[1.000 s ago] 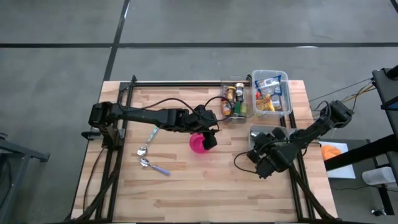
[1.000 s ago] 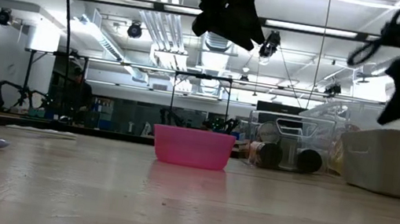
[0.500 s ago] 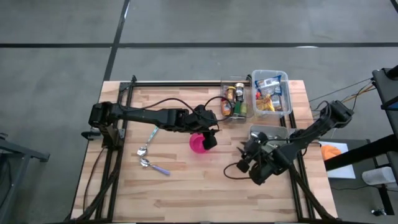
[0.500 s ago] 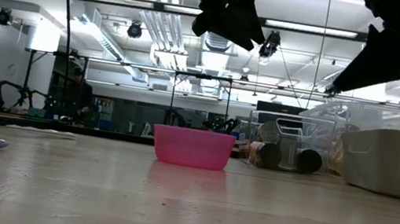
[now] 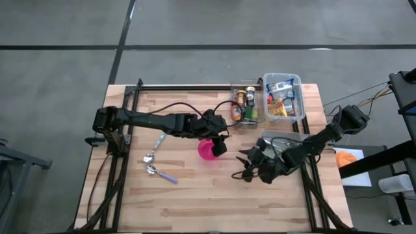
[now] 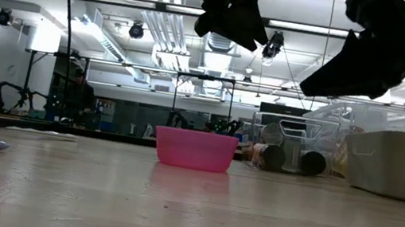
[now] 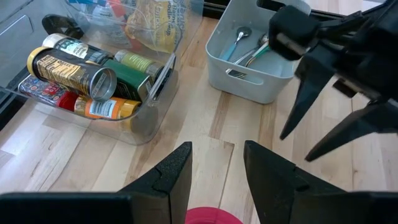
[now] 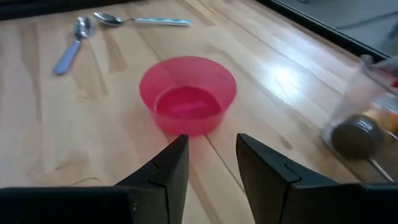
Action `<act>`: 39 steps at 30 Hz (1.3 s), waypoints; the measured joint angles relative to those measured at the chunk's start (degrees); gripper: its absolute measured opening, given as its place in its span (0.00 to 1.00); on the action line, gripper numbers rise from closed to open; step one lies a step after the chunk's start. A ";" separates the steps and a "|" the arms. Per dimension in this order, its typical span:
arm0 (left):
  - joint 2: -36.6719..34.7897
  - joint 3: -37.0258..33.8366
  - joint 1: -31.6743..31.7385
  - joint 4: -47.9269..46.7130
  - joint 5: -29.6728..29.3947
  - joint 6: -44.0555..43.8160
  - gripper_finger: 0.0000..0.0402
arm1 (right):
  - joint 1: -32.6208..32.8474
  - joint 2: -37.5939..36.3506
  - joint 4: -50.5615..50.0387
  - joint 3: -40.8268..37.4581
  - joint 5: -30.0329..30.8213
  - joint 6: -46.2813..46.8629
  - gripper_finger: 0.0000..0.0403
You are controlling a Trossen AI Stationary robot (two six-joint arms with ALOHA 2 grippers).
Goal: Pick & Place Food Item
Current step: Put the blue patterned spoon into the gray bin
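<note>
Pink bowl (image 5: 207,149) sat at centre frame on the wooden surface (image 5: 195,195). Left gripper (image 5: 220,144) hovered over its right rim, fingers apart, empty. Right gripper (image 5: 244,166) lower right, fingers apart, empty.

The left arm (image 5: 149,121) stretches from the middle left of the high view toward the centre, low and nearly straight. Its left gripper (image 5: 220,144) sits just right of centre, fingers (image 7: 173,176) parted with an empty gap between them. The right arm (image 5: 325,138) comes in from the right edge, bent at the elbow, reaching toward the centre. Its right gripper (image 5: 244,166) hangs lower right of centre, fingers (image 8: 166,168) apart and holding nothing.
</note>
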 joint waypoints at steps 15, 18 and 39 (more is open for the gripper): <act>0.00 0.00 0.01 -0.01 -0.01 0.00 0.36 | -15.29 -6.57 34.05 -13.43 -23.71 -24.30 0.32; 0.00 0.00 -0.01 -0.01 -0.01 0.00 0.36 | -17.75 -8.88 34.81 -15.19 -27.27 -26.30 0.32; 0.00 0.00 -0.01 -0.06 -0.01 0.02 0.36 | -18.91 -11.10 35.00 -16.93 -27.60 -32.28 0.32</act>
